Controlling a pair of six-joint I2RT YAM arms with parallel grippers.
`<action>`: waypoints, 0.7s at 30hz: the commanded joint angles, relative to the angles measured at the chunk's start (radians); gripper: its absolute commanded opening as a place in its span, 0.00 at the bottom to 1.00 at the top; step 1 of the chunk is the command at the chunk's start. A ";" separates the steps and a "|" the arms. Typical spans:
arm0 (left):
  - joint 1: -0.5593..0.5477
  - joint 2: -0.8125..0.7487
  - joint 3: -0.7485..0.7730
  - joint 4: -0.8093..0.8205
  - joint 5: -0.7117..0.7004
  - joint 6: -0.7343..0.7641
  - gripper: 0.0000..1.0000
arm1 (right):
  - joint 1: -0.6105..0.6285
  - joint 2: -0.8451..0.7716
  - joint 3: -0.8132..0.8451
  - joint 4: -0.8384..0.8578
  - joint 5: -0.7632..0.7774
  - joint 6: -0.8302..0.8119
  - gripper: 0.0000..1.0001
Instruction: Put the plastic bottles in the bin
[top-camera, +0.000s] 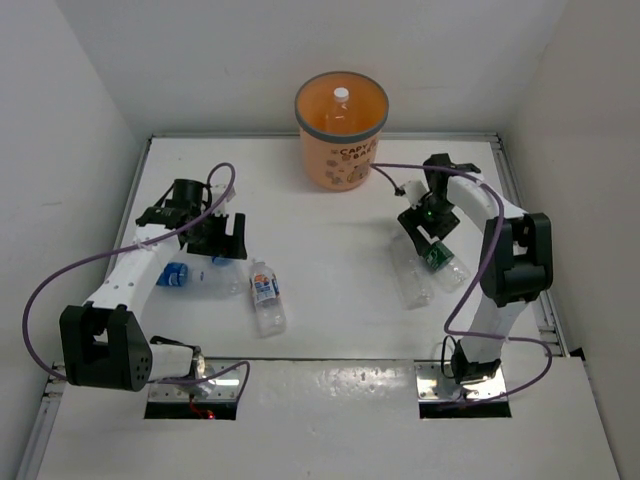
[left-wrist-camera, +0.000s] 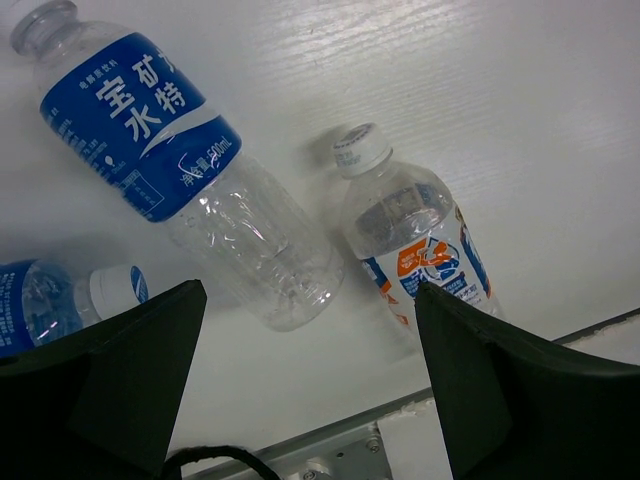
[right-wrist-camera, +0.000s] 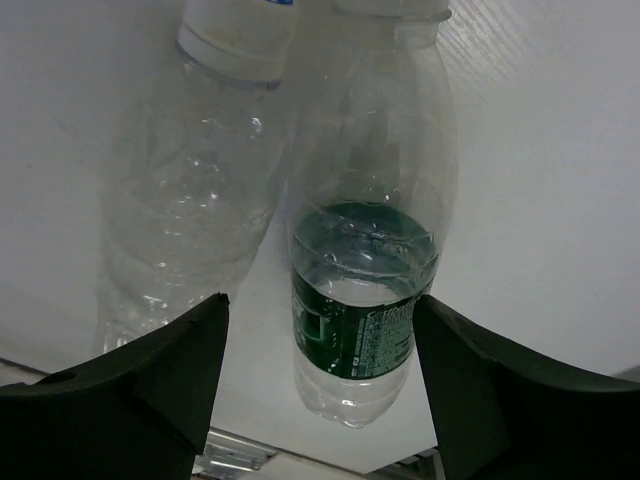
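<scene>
White table (top-camera: 340, 230) boxed in by white walls, with the round orange bin (top-camera: 312, 150) at the far edge. The right gripper (right-wrist-camera: 318, 320) hovers with its jaws apart, holding nothing, over a green-label bottle (right-wrist-camera: 365, 280) that lies just beside an unlabelled bottle (right-wrist-camera: 190, 200). To grip well, it should probably centre on the green-label body and descend squarely, so that the inner finger slips between the two bottles rather than catching both. The left gripper (left-wrist-camera: 308, 290) hangs wide and empty above a large blue-label bottle (left-wrist-camera: 140, 125), a second blue-label bottle (left-wrist-camera: 50, 305) and a white-orange-label bottle (left-wrist-camera: 415, 240). That makes five bottles lying on the table and a sixth bottle (top-camera: 341, 96) already inside the one bin.
</scene>
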 joint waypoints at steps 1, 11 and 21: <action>-0.001 -0.013 0.037 0.021 -0.015 -0.008 0.92 | -0.008 -0.021 -0.041 0.095 0.068 -0.039 0.74; 0.070 -0.023 0.055 0.039 -0.044 -0.020 0.92 | -0.025 0.074 -0.170 0.289 0.150 -0.053 0.74; 0.090 0.238 0.169 0.050 -0.247 -0.150 0.94 | -0.059 0.054 -0.121 0.229 0.118 -0.036 0.19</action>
